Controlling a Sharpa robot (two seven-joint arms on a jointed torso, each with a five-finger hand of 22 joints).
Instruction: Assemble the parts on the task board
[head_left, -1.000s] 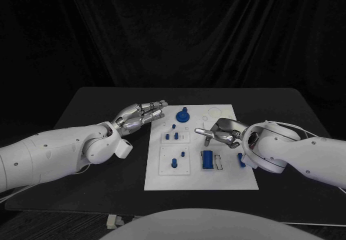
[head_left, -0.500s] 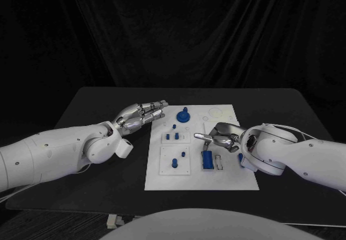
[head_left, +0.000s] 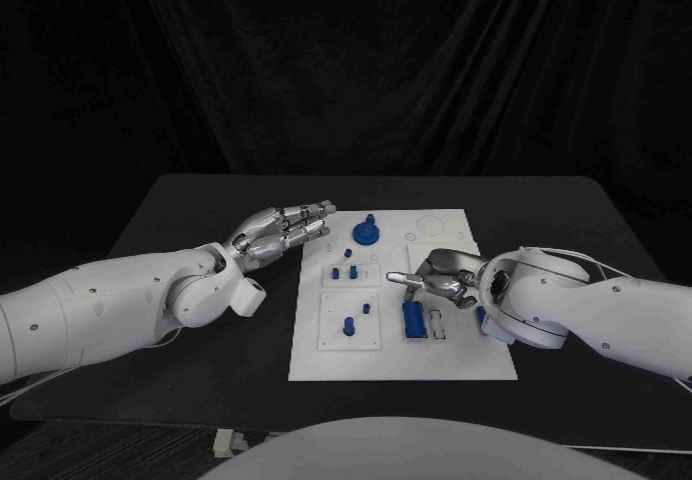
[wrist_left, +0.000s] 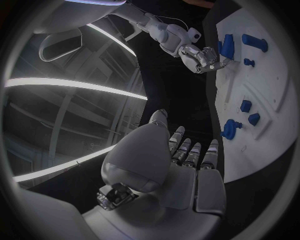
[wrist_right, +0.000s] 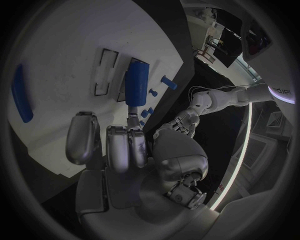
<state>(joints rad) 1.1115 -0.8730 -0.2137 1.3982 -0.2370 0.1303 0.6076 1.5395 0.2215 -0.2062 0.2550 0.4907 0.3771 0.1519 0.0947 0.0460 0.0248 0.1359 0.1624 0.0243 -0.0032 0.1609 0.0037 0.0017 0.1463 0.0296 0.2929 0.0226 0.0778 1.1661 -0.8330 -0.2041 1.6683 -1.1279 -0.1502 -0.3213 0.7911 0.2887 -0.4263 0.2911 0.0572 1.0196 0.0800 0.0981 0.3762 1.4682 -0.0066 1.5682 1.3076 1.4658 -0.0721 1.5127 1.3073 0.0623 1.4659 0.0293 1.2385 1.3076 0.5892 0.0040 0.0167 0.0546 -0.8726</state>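
Silver fingers curled downward, the right robot hand (head_left: 437, 273) hangs over the right half of the white task board (head_left: 402, 355), fingertips just above the long blue part (head_left: 414, 319); whether it grips anything, I cannot tell. The left robot hand (head_left: 283, 230) hovers flat beside the board's left edge, fingers extended together, holding nothing. The board lies mid-desk (head_left: 173, 220).
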